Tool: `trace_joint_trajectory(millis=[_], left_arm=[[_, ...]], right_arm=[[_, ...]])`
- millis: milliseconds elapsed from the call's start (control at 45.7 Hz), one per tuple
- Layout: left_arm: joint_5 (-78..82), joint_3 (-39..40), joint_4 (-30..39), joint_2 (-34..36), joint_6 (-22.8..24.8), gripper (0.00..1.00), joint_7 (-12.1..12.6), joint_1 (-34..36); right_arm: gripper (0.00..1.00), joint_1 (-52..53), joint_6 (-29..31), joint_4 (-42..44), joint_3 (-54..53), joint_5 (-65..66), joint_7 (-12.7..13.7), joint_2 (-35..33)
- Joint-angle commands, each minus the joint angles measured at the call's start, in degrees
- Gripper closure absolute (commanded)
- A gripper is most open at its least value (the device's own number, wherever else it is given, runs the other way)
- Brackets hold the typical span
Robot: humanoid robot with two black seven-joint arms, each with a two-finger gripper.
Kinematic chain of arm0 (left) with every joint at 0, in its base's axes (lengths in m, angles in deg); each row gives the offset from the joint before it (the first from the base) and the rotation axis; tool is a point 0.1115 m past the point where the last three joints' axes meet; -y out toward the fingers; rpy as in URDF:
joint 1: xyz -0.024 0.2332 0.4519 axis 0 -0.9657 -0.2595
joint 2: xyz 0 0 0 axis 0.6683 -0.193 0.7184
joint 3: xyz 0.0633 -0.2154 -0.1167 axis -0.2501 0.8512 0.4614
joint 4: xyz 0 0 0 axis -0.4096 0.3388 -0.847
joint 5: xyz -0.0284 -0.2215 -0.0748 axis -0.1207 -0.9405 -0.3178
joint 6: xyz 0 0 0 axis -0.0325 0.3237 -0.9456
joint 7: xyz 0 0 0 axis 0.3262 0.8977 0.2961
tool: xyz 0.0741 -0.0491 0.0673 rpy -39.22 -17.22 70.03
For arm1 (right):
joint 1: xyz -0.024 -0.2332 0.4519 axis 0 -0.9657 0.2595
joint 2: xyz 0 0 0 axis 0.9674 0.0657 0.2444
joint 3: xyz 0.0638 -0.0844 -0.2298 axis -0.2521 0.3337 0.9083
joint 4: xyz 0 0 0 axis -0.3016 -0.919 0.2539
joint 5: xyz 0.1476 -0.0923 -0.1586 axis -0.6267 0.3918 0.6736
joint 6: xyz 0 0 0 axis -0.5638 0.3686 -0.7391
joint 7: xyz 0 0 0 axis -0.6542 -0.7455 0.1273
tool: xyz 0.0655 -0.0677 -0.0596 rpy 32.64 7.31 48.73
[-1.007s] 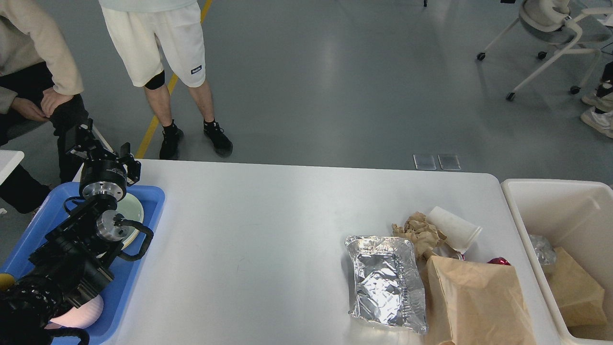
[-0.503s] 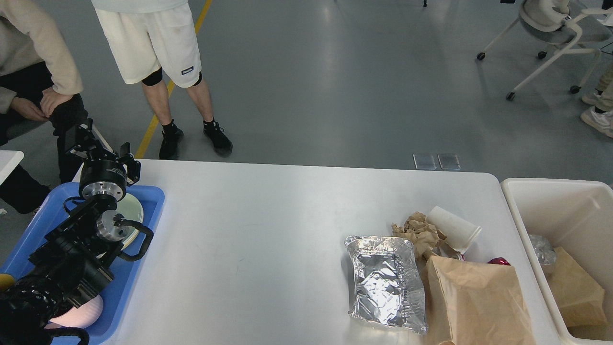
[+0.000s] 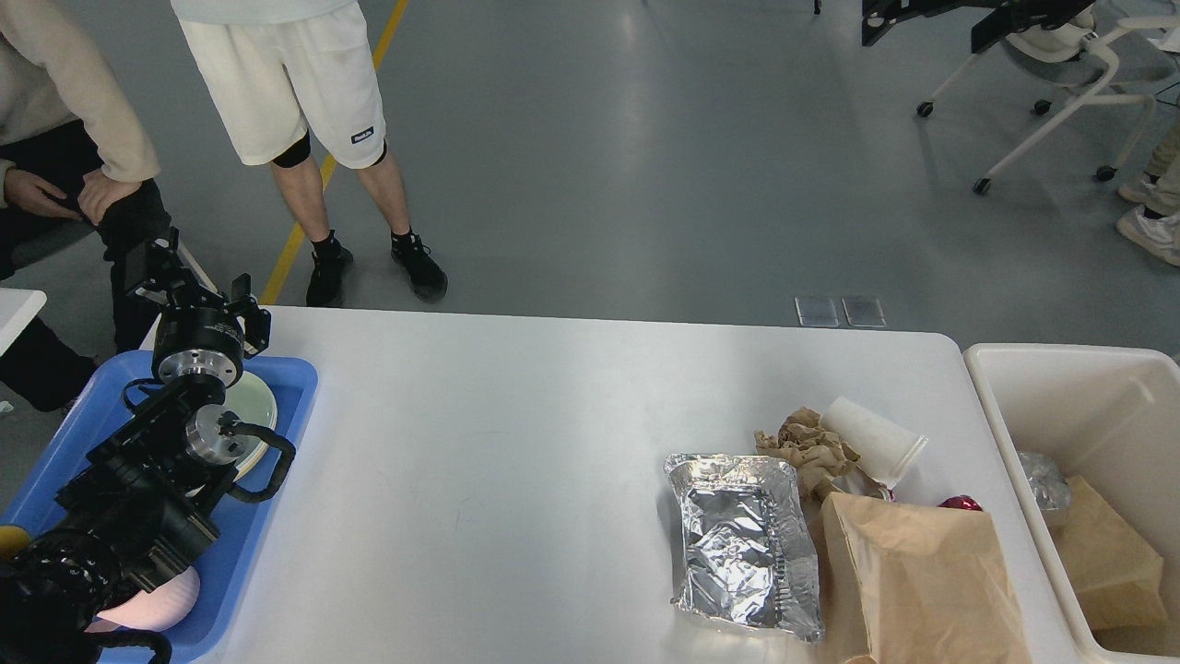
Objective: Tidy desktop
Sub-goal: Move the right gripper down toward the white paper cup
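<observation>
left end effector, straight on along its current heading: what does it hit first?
Nothing on the desktop, as far as this view shows. The left end effector points up and away past the far-left table edge, toward the seated person. Depth is unclear, so that contact is only a guess.

Tray at counter left end; foil pack, bag, cup right — bin beside.

Foil tray and brown paper bag lie on the desktop.
</observation>
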Motion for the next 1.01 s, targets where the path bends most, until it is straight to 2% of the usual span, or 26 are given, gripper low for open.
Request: trace_joint_trajectory(millis=[0, 88, 416, 569, 788, 985], left_arm=[[0.0, 0.0, 0.0, 0.0, 0.0, 0.04, 0.0, 0.0], [0.0, 0.0, 0.0, 0.0, 0.0, 0.04, 0.0, 0.0], [0.0, 0.0, 0.0, 0.0, 0.0, 0.04, 0.0, 0.0], [0.0, 0.0, 0.0, 0.0, 0.0, 0.04, 0.0, 0.0], [0.0, 0.0, 0.0, 0.0, 0.0, 0.04, 0.0, 0.0], [0.0, 0.0, 0.0, 0.0, 0.0, 0.04, 0.0, 0.0]], right_arm=[[0.0, -5.2, 0.0, 1.9, -1.4, -1.8, 0.2, 2.8], [0.0, -9.2, -0.3, 3.0, -2.4, -2.2, 0.3, 3.8], [0.0, -25.2, -9.4, 4.2, -5.9, -2.4, 0.2, 5.2], [0.0, -30.6, -12.0, 4.5, -5.9, -2.6, 0.2, 4.4], [0.0, -37.7, -19.5, 4.5, -5.9, -3.0, 0.2, 3.5], [0.0, -41.4, -21.0, 4.6, -5.6, -3.3, 0.2, 0.0]])
